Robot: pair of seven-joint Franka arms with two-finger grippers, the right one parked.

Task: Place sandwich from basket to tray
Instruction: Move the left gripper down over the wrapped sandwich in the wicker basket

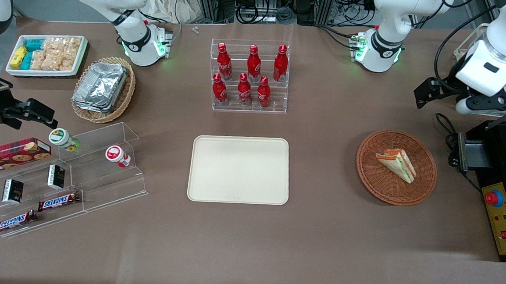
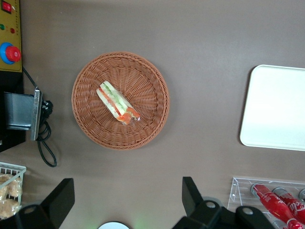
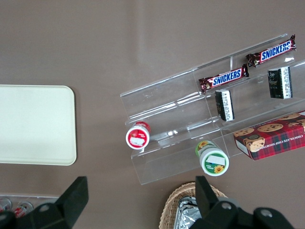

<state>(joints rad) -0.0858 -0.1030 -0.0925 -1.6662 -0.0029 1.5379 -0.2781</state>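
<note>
The sandwich [image 1: 396,165], a white bread wedge with orange, red and green layers, lies in the round reddish-brown wicker basket [image 1: 368,166]. The cream tray [image 1: 239,169] lies flat beside the basket, toward the parked arm's end of the table, and holds nothing. My left gripper [image 1: 425,94] hangs high above the table, farther from the front camera than the basket, open and holding nothing. In the left wrist view the gripper [image 2: 126,191] is wide open above the table, with the basket [image 2: 150,81] and the sandwich [image 2: 117,102] in view; the tray's edge [image 2: 276,107] shows too.
A clear rack of red cola bottles [image 1: 250,78] stands farther from the front camera than the tray. A black machine with a yellow panel and red button [image 1: 500,199] sits beside the basket at the working arm's end. Snack shelves [image 1: 66,170], a foil-tray basket [image 1: 102,89] and a white bin [image 1: 47,55] lie toward the parked arm's end.
</note>
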